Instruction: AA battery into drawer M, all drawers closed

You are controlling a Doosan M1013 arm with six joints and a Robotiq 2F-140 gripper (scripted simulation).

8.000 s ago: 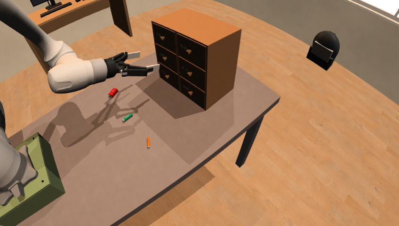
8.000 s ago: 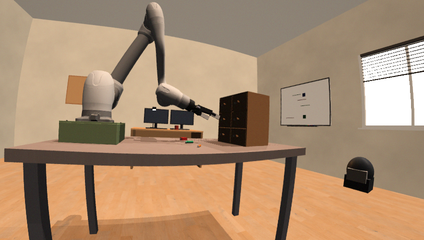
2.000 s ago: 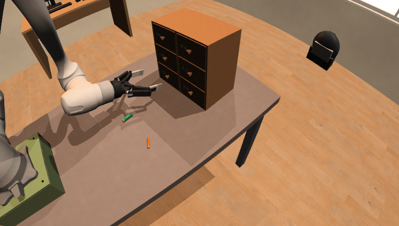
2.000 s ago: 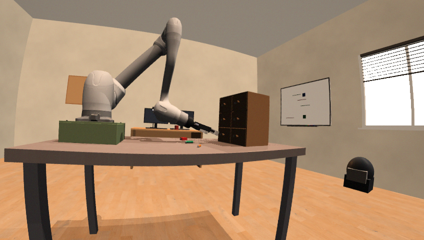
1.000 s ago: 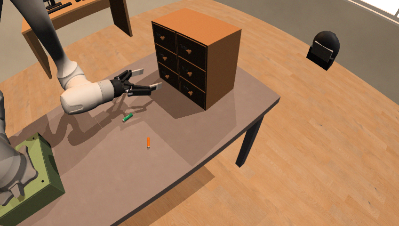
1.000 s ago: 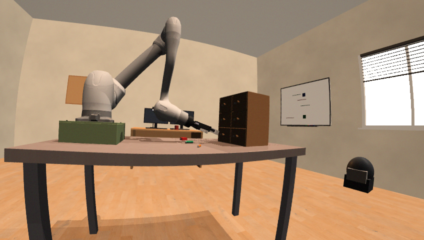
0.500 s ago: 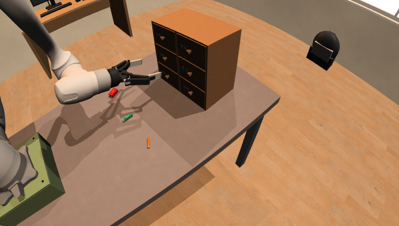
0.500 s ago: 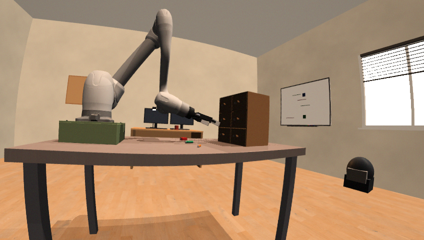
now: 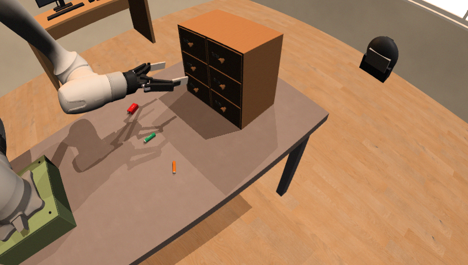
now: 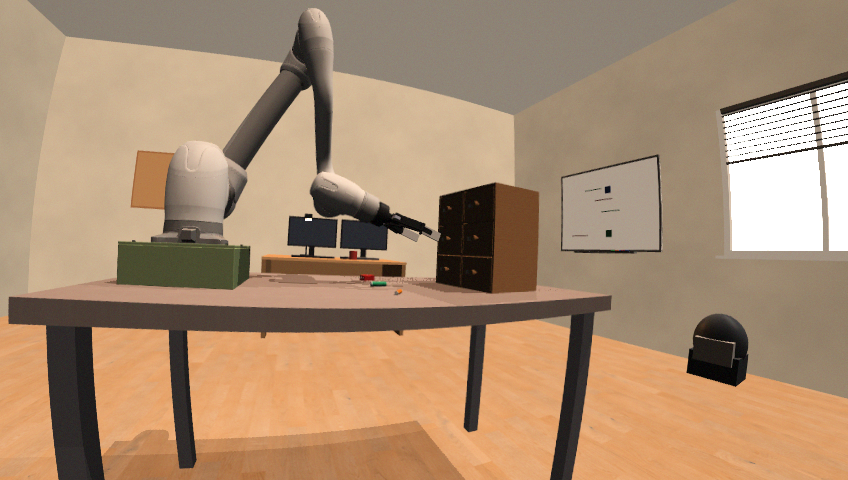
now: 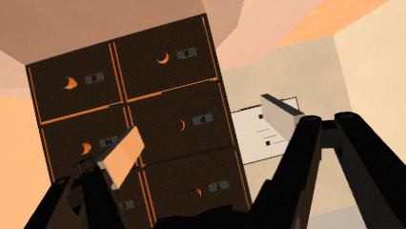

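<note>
While the jaws stand spread wide with nothing between them, level with the chest (image 9: 229,62) front and close to it, the AA battery lies well back on the worktop (image 9: 229,154). I take it to be the green cylinder (image 9: 149,137), lying flat and apart from the red block battery (image 9: 132,107). The slimmer orange cell (image 9: 174,167) looks more like an AAA, so this is a judgement. Wrist view shows drawer M (image 11: 81,143) in the middle row, shut, its knob (image 11: 86,148) right by one fingertip pad (image 11: 121,155). All drawers look pushed in. The battery is likely light, rigid, smooth and prone to roll. Pinch it across the middle of the barrel, jaws square to its axis.
</note>
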